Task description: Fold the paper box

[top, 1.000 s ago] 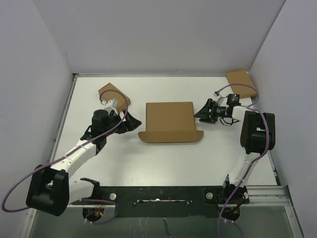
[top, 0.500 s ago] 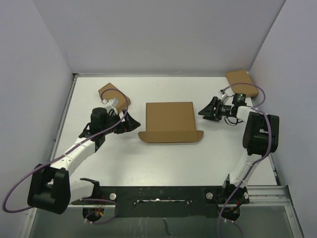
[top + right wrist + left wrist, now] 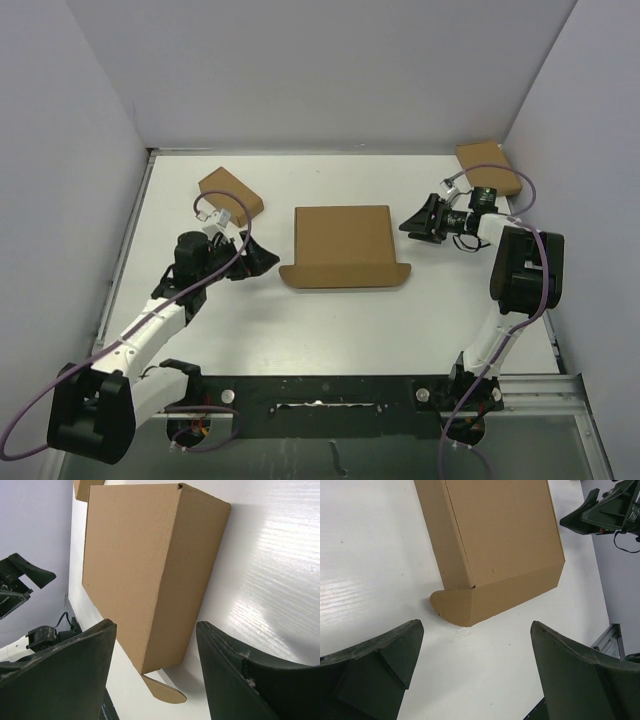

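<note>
from the top camera, the paper box [image 3: 343, 245] lies in the middle of the white table [image 3: 330, 330], folded into a flat closed shape with a round-eared flap along its near edge. the left gripper [image 3: 262, 258] sits just off its near left corner and the right gripper [image 3: 412, 222] just off its far right side; neither touches it. one small cardboard box [image 3: 231, 195] stands behind the left arm, another [image 3: 487, 165] in the far right corner.

left wrist camera: the fingers [image 3: 380, 660] are spread wide with nothing between them, pointing at the box's rounded flap corner, bare table in the gap.

right wrist camera: the fingers [image 3: 75, 675] are likewise wide apart and empty, facing the box's side wall.
</note>
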Robot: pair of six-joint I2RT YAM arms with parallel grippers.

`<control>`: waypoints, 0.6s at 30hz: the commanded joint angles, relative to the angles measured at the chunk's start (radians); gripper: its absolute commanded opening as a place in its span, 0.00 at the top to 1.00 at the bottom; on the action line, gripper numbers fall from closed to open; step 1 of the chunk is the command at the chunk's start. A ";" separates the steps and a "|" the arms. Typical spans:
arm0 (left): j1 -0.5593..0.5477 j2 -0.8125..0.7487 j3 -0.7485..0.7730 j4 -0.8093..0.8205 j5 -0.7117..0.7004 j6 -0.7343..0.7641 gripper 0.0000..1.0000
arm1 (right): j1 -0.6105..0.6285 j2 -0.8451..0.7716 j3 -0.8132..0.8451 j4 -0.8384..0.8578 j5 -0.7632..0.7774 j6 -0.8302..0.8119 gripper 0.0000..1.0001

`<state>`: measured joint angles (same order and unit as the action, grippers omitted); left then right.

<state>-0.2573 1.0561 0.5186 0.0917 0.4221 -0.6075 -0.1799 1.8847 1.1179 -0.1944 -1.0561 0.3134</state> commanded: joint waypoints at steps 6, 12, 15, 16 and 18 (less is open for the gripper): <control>0.012 -0.090 -0.071 0.184 0.004 -0.089 0.12 | 0.002 -0.006 0.014 0.003 -0.047 -0.064 0.33; 0.012 -0.064 -0.086 0.242 0.019 -0.124 0.12 | 0.011 0.025 0.023 -0.005 -0.079 -0.077 0.33; 0.013 -0.018 -0.089 0.276 0.010 -0.126 0.12 | 0.034 0.045 0.037 -0.011 -0.098 -0.076 0.33; 0.014 -0.002 -0.084 0.279 0.009 -0.119 0.12 | 0.041 0.046 0.038 -0.012 -0.100 -0.076 0.33; 0.013 0.034 -0.073 0.288 0.010 -0.108 0.12 | 0.054 0.051 0.041 -0.010 -0.099 -0.068 0.33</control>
<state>-0.2512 1.0401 0.4252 0.2836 0.4271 -0.7212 -0.1574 1.9293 1.1206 -0.2077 -1.1015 0.2523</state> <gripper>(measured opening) 0.877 0.667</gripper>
